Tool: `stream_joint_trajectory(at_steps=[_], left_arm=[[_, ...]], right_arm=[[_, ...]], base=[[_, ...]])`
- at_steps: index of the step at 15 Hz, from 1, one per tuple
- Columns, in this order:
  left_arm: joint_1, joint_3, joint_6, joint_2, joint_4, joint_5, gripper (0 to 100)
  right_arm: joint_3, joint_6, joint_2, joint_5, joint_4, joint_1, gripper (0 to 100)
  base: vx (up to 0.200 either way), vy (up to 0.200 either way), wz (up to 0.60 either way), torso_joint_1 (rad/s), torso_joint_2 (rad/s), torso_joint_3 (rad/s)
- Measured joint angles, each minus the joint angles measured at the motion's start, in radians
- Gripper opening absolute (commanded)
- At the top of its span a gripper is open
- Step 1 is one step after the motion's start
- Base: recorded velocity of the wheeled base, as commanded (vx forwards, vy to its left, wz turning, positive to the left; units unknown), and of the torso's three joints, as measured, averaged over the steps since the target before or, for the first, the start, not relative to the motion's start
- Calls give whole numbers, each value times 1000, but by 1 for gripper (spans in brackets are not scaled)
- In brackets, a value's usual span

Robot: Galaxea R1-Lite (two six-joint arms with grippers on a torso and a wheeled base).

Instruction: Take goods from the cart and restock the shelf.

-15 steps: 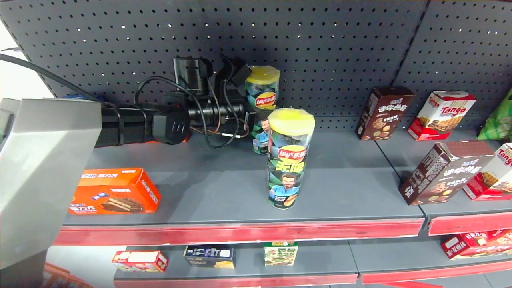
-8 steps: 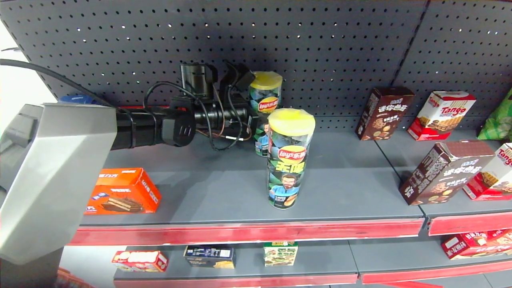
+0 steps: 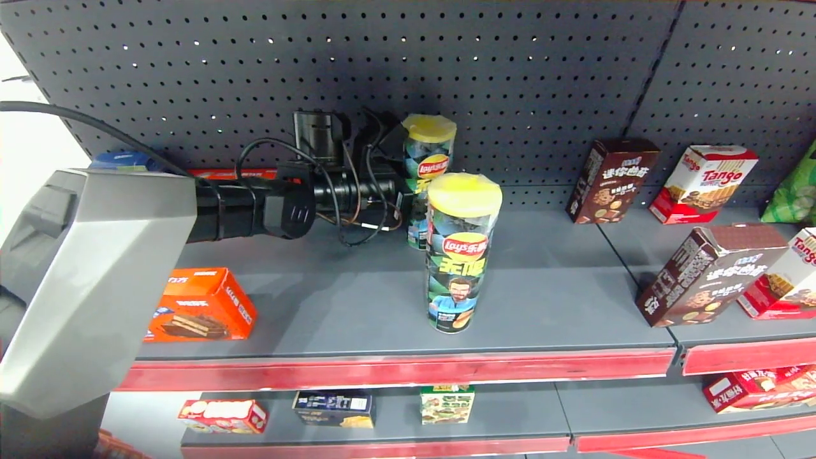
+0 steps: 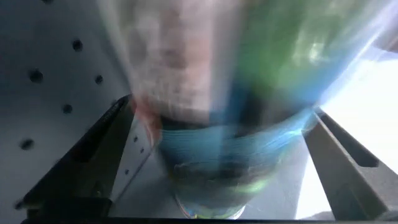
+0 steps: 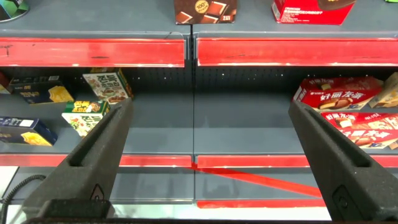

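1. The fingers (image 4: 93, 162) of your left gripper (image 4: 217, 155) are open on either side of the rear can (image 3: 428, 159), low on its body. In the left wrist view the can fills the gap between them.
2. That can stands upright at the back of the shelf (image 3: 319, 306), just behind the front can (image 3: 459, 255) and close to the perforated back panel (image 3: 510, 76). Whether its base already bears on the shelf, I cannot tell.
3. I judge the step in hand to be the release. The can is upright at the back, and the fingers are already parted, almost as wide as they go.
4. A tall, narrow can tips easily, so draw the wrist back along the arm's own line, towards your left. A sideways swing could knock the front can, which stands just beside the wrist.
5. Your right gripper (image 5: 205, 155) hangs with its fingers spread wide and holds nothing, facing the lower shelves — leave it parked.
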Motion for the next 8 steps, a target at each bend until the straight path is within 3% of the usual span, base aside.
stream_joint_trajectory(at_steps=[3,6,8], left_arm=[[11,71,11,-39,-2,39,100],[16,189,96,-116,-7,126,100],[20,286,144,-177,-15,148,100]], right_arm=[[0,0,0,0,0,0,100],[0,0,0,0,0,0,100],[0,0,0,0,0,0,100]], base=[[0,0,0,0,0,0],[0,0,0,0,0,0],[0,0,0,0,0,0]])
